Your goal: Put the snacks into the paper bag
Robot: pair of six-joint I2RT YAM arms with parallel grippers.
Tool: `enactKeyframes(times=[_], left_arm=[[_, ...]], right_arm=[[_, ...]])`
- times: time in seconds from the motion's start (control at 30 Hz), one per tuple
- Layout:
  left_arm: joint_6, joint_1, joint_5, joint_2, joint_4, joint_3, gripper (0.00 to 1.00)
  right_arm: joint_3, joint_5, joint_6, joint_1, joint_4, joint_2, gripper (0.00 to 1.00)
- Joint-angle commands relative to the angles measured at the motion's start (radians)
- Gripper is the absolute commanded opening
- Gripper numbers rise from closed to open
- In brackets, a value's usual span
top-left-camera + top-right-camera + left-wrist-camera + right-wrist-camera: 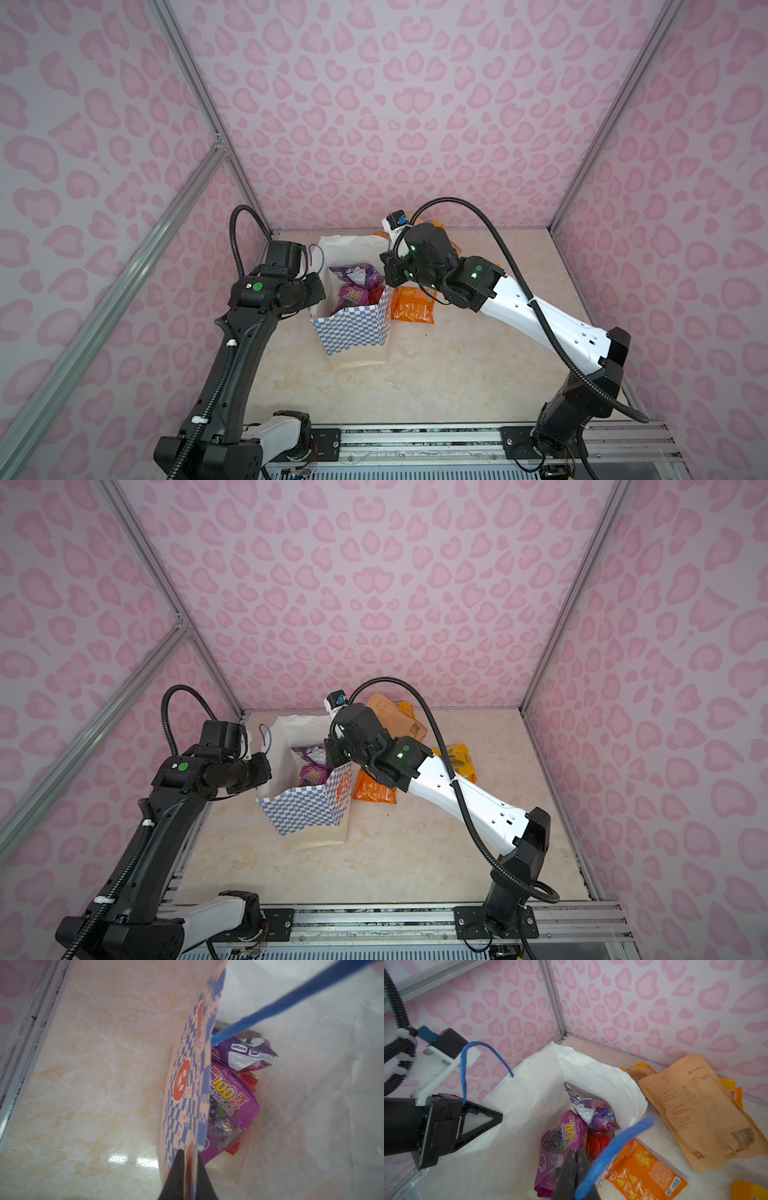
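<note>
Paper bag (353, 332) (303, 812) stands upright, mouth open, on the left half of the counter (457, 374), toward the back edge. It has blue-white checks outside, an orange round logo and orange lettering down the side; the letters are too skewed to read.

Left gripper (188, 1167): part open astride the bag's left wall at the rim, with paper between the fingers. Right gripper (576, 1155): clenched at the bag's right rim, just beside a blue cord handle (612, 1147); cannot tell if paper is pinched.

Inside the bag:
- LOT 100 packet (226, 1093) (560, 1142): purple, also reads "cocoaland", with Chinese characters and a grape picture.
- SAVORIA packet (245, 1051) (591, 1109): purple, crumpled, lying on top.
- Red packet (598, 1140): underneath, no readable text.

Outside the bag:
- Orange packet (413, 307) (643, 1172): flat on the counter, touching the bag's right side. It shows cracker pictures and a barcode; the writing is not legible.
- Tan pouch (695, 1109) (395, 717): at the back edge, with a printed table, barcode and QR code, all too small to read.
- Yellow packet (457, 760): further toward the right edge.
- Another yellow packet (637, 1069): pokes out behind the pouch at the back edge.
</note>
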Motion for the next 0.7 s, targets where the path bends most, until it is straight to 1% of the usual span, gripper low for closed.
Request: enactKeyframes(times=[0.0,0.13,0.2,0.23,0.27,0.3,0.37,0.43,0.5,0.57,0.63,0.67], left_arm=[[0.015,-0.002,-0.063,0.011,-0.051,0.007,0.15],[0.01,-0.005,-0.068,0.014,-0.057,0.007,0.22],[0.008,-0.009,-0.088,0.02,-0.068,0.017,0.29],[0.008,-0.01,-0.097,0.021,-0.075,0.024,0.35],[0.009,-0.013,-0.098,0.018,-0.078,0.028,0.42],[0.008,-0.015,-0.099,0.017,-0.081,0.034,0.47],[0.005,-0.023,-0.105,0.012,-0.09,0.05,0.49],[-0.003,-0.043,-0.134,0.009,-0.114,0.072,0.49],[-0.005,-0.088,-0.171,0.0,-0.137,0.095,0.5],[-0.007,-0.129,-0.198,-0.001,-0.164,0.118,0.52],[-0.006,-0.15,-0.215,0.005,-0.186,0.128,0.53],[-0.011,-0.158,-0.245,0.007,-0.198,0.13,0.53]], right_arm=[[-0.019,0.0,0.025,0.025,0.109,-0.001,0.0],[-0.057,0.019,0.042,0.018,0.125,-0.012,0.0],[-0.07,0.019,0.05,0.012,0.129,-0.017,0.0],[-0.08,0.019,0.056,0.009,0.133,-0.022,0.06],[-0.088,0.015,0.06,0.007,0.138,-0.025,0.08],[-0.093,0.012,0.062,0.005,0.141,-0.027,0.1],[-0.1,0.01,0.064,0.003,0.142,-0.032,0.16],[-0.101,0.006,0.064,-0.001,0.14,-0.033,0.18],[-0.103,0.003,0.063,-0.002,0.137,-0.035,0.21],[-0.103,-0.003,0.059,-0.004,0.137,-0.036,0.27],[-0.1,-0.011,0.056,-0.003,0.137,-0.032,0.27],[-0.098,-0.013,0.055,-0.005,0.137,-0.031,0.28]])
